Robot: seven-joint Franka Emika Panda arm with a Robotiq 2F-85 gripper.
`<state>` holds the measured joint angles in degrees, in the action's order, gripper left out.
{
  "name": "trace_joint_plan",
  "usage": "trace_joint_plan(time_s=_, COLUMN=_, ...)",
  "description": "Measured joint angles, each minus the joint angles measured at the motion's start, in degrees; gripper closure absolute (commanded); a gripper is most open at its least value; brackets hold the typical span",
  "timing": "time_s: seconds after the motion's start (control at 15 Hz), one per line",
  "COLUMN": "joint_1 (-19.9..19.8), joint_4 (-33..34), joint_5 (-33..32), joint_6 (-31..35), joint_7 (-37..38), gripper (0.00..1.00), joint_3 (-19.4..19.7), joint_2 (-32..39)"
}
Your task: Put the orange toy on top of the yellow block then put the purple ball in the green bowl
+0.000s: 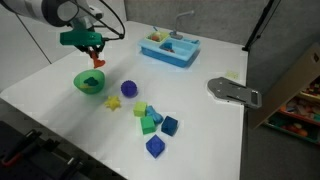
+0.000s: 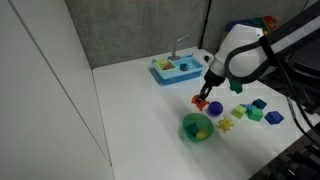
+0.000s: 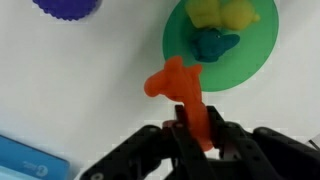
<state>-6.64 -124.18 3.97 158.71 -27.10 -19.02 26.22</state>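
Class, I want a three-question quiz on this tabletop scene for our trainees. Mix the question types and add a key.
1. True or false: the end effector is shut on the orange toy.
2. Multiple choice: where is the purple ball?
A. on the table, beside the green bowl
B. inside that bowl
C. in the end effector
3. Short answer: going by the wrist view, what colours are the things lying in the bowl?

Key
1. True.
2. A.
3. A yellow toy and a teal toy.
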Motion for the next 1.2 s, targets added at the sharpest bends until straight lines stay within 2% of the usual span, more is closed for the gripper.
trace_joint_plan(time_s=0.27, joint_1=-4.5, joint_4=-2.3, joint_5=2.0, joint_6=0.1, joint_7=-1.2, gripper=0.93, joint_3=0.6, joint_2=-3.7)
trace_joint_plan(time_s=0.67, joint_1=-9.4, joint_4=-6.7, joint_5=5.5, joint_6=0.2, joint_7=-4.0, gripper=0.92, joint_3=4.6, joint_2=-8.1)
trace_joint_plan(time_s=0.93, joint_1=-11.7, joint_4=-8.2, joint_5=7.4, joint_6=0.2, joint_7=-6.3, gripper=0.92, joint_3=8.0, joint_2=-8.5)
trace_joint_plan(time_s=1.2, joint_1=-14.3, joint_4=-8.3, joint_5=10.7, joint_6=0.2, joint_7=-10.3, gripper=0.92, joint_3=9.6, joint_2=-7.4)
